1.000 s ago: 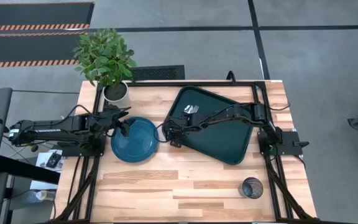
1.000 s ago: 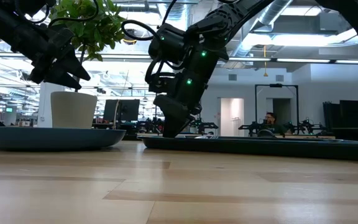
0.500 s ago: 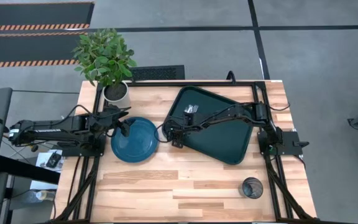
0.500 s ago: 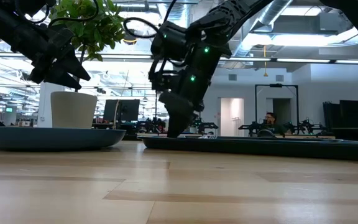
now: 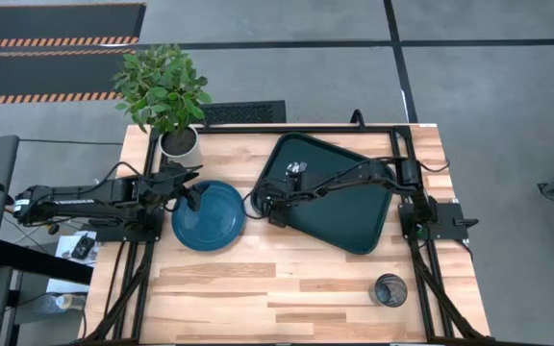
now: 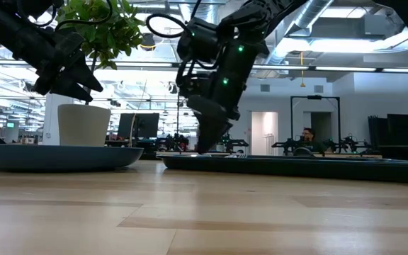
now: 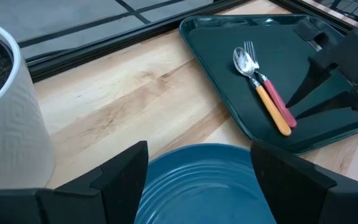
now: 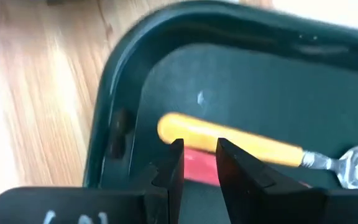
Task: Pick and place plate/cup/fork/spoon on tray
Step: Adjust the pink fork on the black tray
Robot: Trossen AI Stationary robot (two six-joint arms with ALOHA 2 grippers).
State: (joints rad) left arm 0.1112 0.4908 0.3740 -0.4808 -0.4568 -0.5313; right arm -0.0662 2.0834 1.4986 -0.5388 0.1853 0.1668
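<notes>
The dark tray [image 5: 344, 216] lies at the far right of the table. On it, near its left corner, the orange-handled spoon [image 7: 271, 107] and the red-handled fork [image 7: 282, 106] lie side by side. My right gripper [image 8: 201, 165] hangs just above their handle ends, its fingers a little apart with nothing between them. The teal plate [image 5: 208, 216] rests flat on the table left of the tray. My left gripper [image 7: 197, 155] stands open above the plate's left rim, clear of it. The dark cup [image 5: 390, 289] stands upright near the front right corner.
A white plant pot [image 5: 179, 142] with a leafy plant stands at the far left corner, close behind my left gripper. Bare wood stretches across the table's near half between the plate and the cup. People and other arms show in the room beyond.
My right gripper has risen a little above the tray's left corner and drifted slightly toward the table's right, with its fingers unchanged. The fork and spoon have stayed lying on the tray.
</notes>
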